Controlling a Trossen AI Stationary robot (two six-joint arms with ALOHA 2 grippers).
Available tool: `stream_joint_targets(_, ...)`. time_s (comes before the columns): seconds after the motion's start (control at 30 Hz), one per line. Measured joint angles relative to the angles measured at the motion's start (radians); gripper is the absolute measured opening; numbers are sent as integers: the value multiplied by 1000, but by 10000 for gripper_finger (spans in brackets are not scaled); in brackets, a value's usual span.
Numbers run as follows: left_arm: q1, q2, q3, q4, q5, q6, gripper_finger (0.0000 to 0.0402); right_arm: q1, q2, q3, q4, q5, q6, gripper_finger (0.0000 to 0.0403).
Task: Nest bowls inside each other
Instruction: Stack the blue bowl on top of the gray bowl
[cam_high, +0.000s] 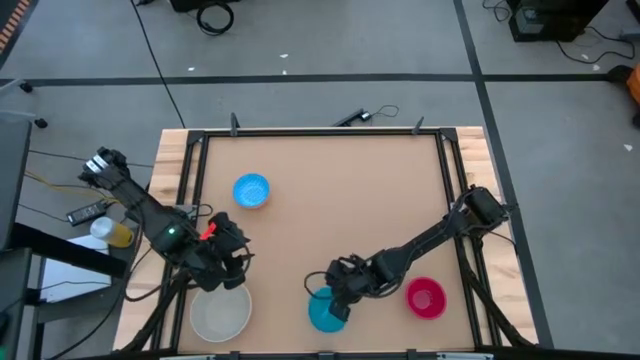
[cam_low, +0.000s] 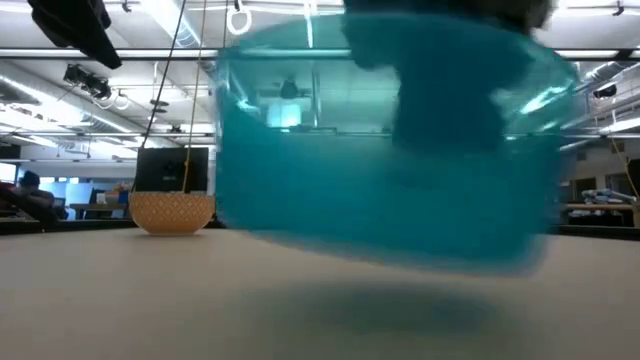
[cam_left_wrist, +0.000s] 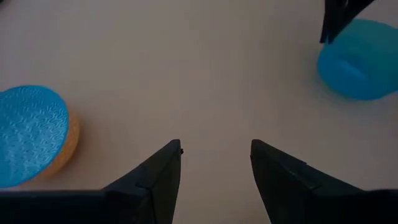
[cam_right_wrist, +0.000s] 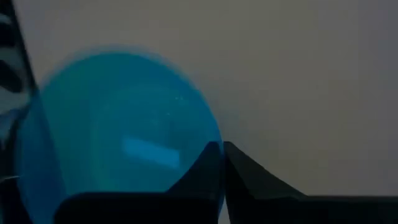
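A teal bowl (cam_high: 325, 312) hangs just above the table near its front edge, and my right gripper (cam_high: 338, 292) is shut on it. The bowl fills the low view (cam_low: 390, 150) and shows far off in the left wrist view (cam_left_wrist: 359, 59). My left gripper (cam_left_wrist: 215, 163) stands open over bare table, just behind a pale bowl (cam_high: 220, 313) that rests on its base at the front left. A magenta bowl (cam_high: 425, 298) sits at the front right. A light blue bowl (cam_high: 251, 190) with a tan outer wall (cam_left_wrist: 65, 146) stands farther back on the left. My right gripper pinches the teal bowl's rim (cam_right_wrist: 210, 144) between its two fingers, one finger (cam_right_wrist: 202, 171) over the inside and the other outside. The fingers slant down from the table's right. The bowl hangs tilted and clear of the table, with its shadow below it.
A dark frame (cam_high: 320, 131) runs round the brown table top. The tan-walled bowl (cam_low: 172, 212) shows at the far left in the low view. Bare table lies in the middle between the bowls.
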Motion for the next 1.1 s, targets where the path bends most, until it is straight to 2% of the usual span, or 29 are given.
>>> stream_joint_targets(0.3, -4, -68, 0, -47, 0, -74, 196, -81, 122, 288, 46, 63, -320, 8)
stream_joint_targets(0.47, -5, -134, 0, -106, 0, -94, 196, -136, 248, 491, 204, 89, -504, 7)
stream_joint_targets(0.6, -21, -191, 0, -131, -20, -94, 196, -177, 370, 650, 365, 29, -584, 7)
stream_joint_targets(0.9, -83, -237, 1, -150, -71, -95, 196, -205, 647, 996, 375, -67, -662, 7)
stream_joint_targets(1.0, -89, -233, 1, -151, -72, -96, 196, -211, 670, 998, 463, -109, -688, 7)
stream_joint_targets(1.1, -89, -232, 1, -150, -72, -104, 196, -221, 687, 992, 454, -137, -697, 7)
